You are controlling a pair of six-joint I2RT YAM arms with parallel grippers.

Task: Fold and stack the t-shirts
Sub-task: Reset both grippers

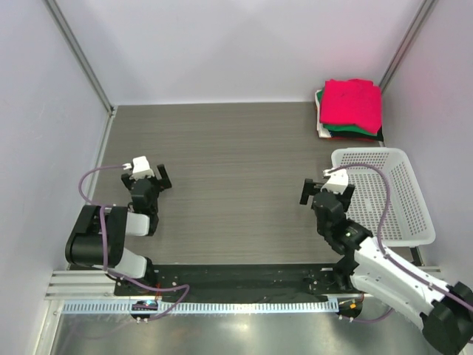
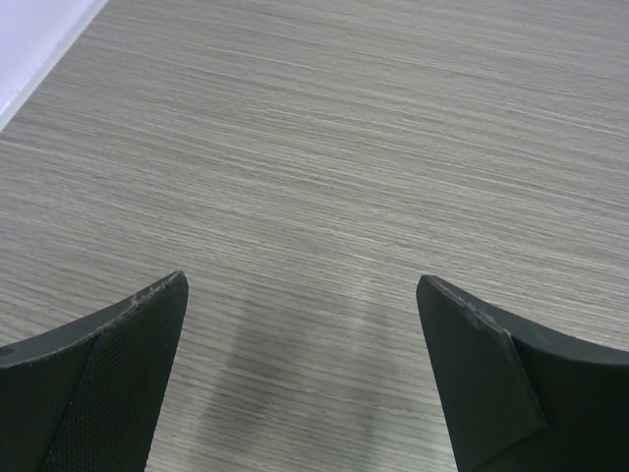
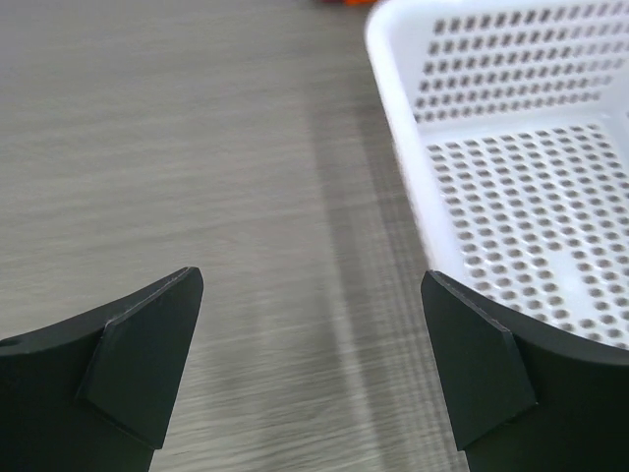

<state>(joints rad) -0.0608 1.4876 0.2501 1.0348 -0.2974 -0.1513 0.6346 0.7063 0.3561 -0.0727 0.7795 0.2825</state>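
Both left end effector [image 2: 301, 295] and right end effector [image 3: 313, 285] apart, empty; advise parking clear of red-pink-topped folded cloth t-shirts [image 1: 351, 103], far-right tabletop corner

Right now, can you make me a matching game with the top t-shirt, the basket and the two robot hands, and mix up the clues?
Things:
1. top t-shirt
2. basket
3. left hand
4. right hand

Clues:
A. open, right beside the basket
B. bright pink-red, on the pile in the far right corner
C. white, with lots of little holes
D. open, with only bare table under it

Pairs: 1-B, 2-C, 3-D, 4-A.
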